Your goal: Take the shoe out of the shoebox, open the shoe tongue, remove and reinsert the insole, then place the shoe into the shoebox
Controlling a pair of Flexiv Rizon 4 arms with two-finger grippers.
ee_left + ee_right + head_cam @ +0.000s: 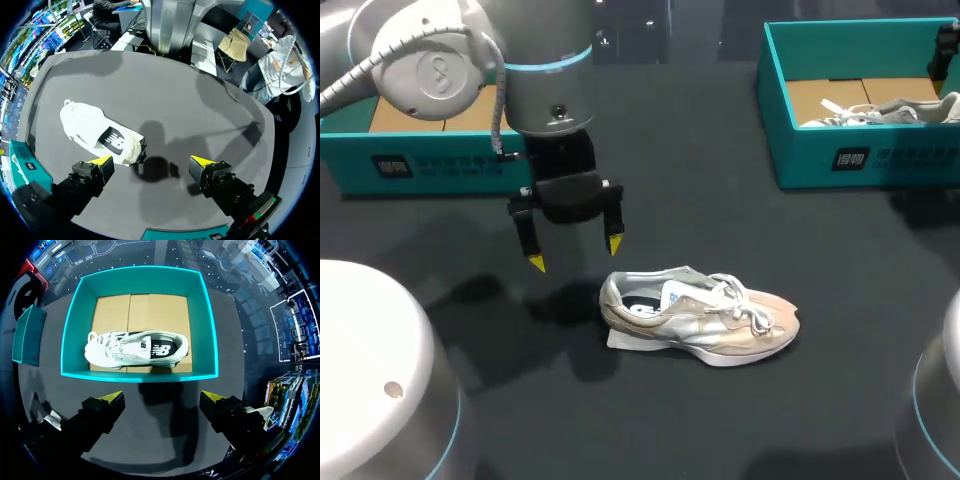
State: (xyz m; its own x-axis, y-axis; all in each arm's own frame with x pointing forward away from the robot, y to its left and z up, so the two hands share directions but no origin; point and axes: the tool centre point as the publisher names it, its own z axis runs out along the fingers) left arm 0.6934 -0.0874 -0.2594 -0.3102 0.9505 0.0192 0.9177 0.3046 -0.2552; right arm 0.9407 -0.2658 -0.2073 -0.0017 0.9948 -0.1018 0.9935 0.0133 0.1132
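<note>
A beige and white shoe [705, 315] sits upright on the black table, toe to the right, laces loose. My left gripper [575, 253] hangs open just up and left of its heel, nothing between the fingers. From the left wrist, the shoe [97, 134] lies ahead of one fingertip [102, 161], heel end nearest, and the gripper [152, 161] is apart from it. My right gripper [162, 396] stands open above the near wall of the teal shoebox [212, 340], which holds a second white shoe [135, 349].
The teal shoebox [775, 120] with the second shoe [875, 112] stands at the back right. Another teal box [430, 165] sits at the back left, partly behind my left arm. White rounded arm housings [365, 370] fill the near corners.
</note>
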